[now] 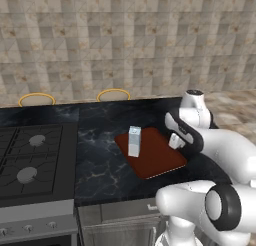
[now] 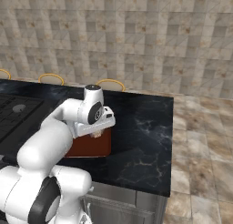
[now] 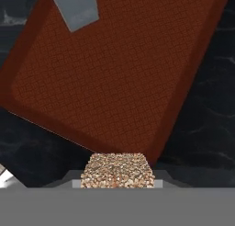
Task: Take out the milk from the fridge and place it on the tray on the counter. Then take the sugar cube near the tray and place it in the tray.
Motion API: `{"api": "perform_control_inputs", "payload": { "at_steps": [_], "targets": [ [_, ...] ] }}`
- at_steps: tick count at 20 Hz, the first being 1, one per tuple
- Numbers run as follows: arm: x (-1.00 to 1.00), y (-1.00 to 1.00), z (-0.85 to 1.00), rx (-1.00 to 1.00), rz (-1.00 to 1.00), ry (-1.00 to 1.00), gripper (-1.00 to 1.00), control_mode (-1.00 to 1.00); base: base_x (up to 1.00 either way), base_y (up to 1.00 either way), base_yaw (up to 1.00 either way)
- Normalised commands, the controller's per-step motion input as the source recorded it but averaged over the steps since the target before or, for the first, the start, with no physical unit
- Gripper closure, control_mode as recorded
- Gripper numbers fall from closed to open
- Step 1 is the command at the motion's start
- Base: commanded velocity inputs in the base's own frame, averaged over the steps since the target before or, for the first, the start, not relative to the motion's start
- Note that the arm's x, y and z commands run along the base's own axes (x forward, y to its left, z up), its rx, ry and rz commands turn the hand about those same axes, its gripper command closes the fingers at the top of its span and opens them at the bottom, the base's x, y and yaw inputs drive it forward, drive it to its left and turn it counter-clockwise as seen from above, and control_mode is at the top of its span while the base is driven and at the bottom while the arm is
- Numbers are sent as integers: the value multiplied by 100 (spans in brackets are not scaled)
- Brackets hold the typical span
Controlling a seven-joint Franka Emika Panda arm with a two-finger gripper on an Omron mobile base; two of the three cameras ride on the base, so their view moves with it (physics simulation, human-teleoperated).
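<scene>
Left base view: the arm reaches forward from the lower right, its wrist bent down so the gripper [image 1: 176, 140] hangs over the right edge of the tray [image 1: 160, 162] on the counter [image 1: 100, 165]. In the hand view the fingers are closed on the sugar cube [image 3: 118, 171], held above a corner of the tray. The milk [image 1: 134, 141] stands upright on the tray's left part. No writing is legible on the carton. A stovetop [image 1: 30, 160] lies to the left.
</scene>
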Motion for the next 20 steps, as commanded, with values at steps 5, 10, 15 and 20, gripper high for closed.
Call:
{"api": "perform_control_inputs", "payload": {
  "at_steps": [5, 10, 15, 20],
  "targets": [
    [2, 33, -39, -3, 3, 0, 100, -100, 0, 0, 0],
    [1, 9, -40, 0, 3, 0, 100, -100, 0, 0, 0],
    [9, 0, -35, 0, 7, 0, 100, -100, 0, 0, 0],
    [25, 0, -31, 0, 7, 0, 100, -100, 0, 0, 0]
  ]
}}
